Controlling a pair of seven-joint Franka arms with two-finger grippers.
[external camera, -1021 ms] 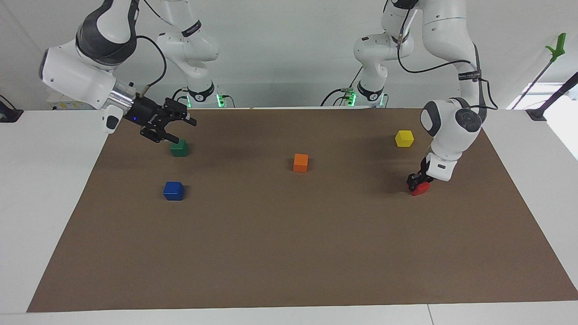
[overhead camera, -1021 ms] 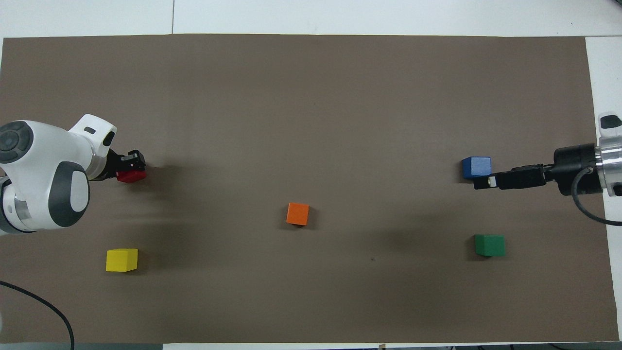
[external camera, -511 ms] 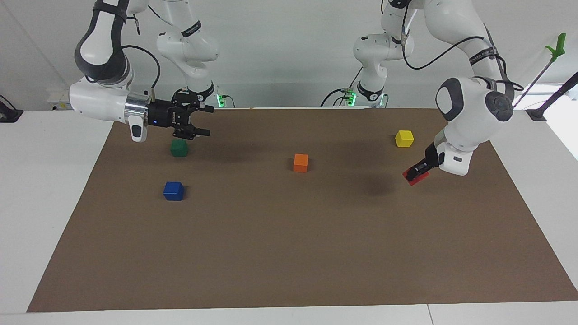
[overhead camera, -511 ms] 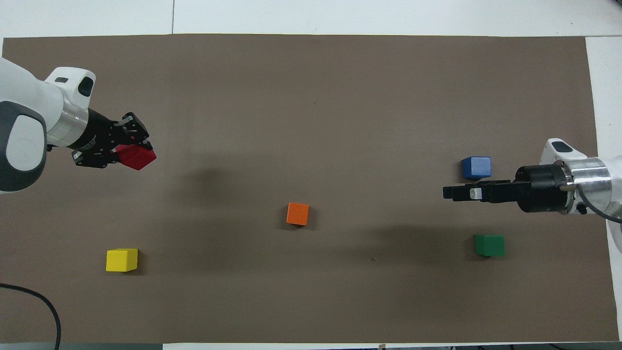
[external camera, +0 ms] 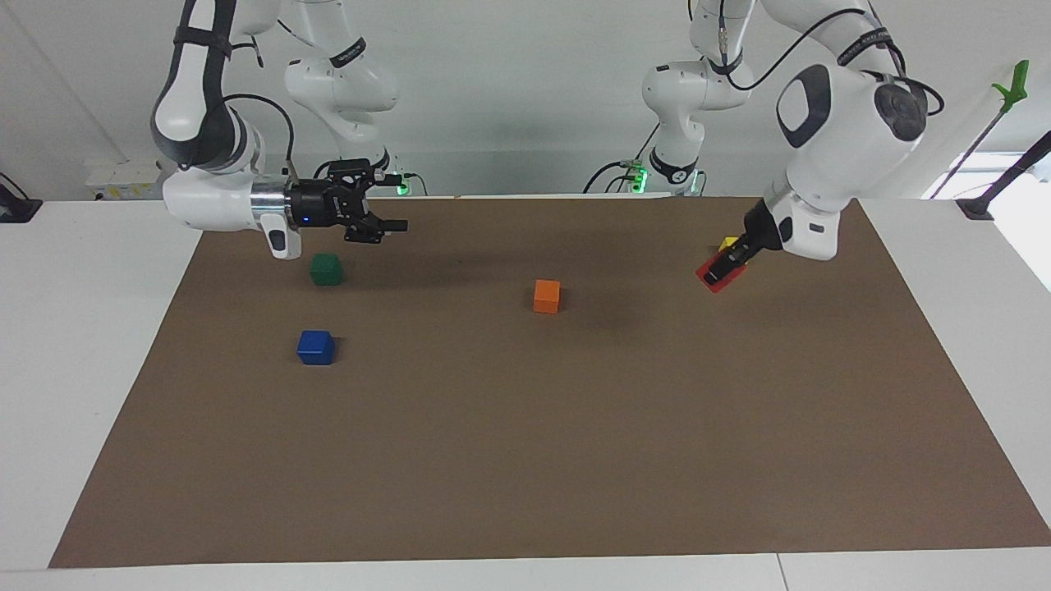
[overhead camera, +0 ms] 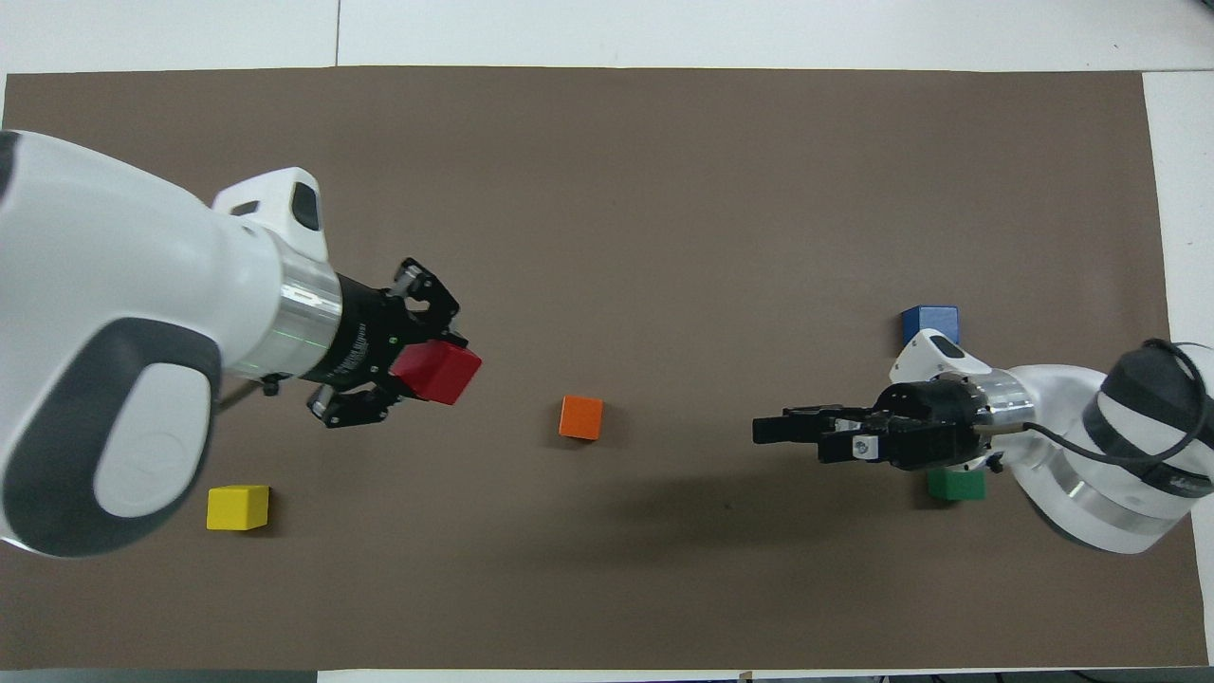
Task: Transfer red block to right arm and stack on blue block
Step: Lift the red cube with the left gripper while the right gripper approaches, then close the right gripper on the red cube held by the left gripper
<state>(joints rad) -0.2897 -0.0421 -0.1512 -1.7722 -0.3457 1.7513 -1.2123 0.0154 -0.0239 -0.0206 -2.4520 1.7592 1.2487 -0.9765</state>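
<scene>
My left gripper (external camera: 726, 268) is shut on the red block (external camera: 718, 277) and holds it tilted in the air above the mat, toward the left arm's end. In the overhead view the left gripper (overhead camera: 422, 360) and the red block (overhead camera: 442, 374) show between the yellow and orange blocks. The blue block (external camera: 315, 347) sits on the mat toward the right arm's end; in the overhead view the blue block (overhead camera: 929, 320) is partly covered by the right wrist. My right gripper (external camera: 396, 200) is open, empty and level in the air, pointing toward the middle (overhead camera: 780, 428).
An orange block (external camera: 547, 296) sits mid-mat (overhead camera: 580, 417). A green block (external camera: 326, 269) lies under the right gripper body (overhead camera: 954, 487). A yellow block (overhead camera: 237, 507) peeks out past the left gripper in the facing view (external camera: 728, 242). A brown mat (external camera: 525, 460) covers the table.
My left gripper has lifted the red block off the mat and carried it up and toward the middle. My right gripper has levelled out and moved toward the middle.
</scene>
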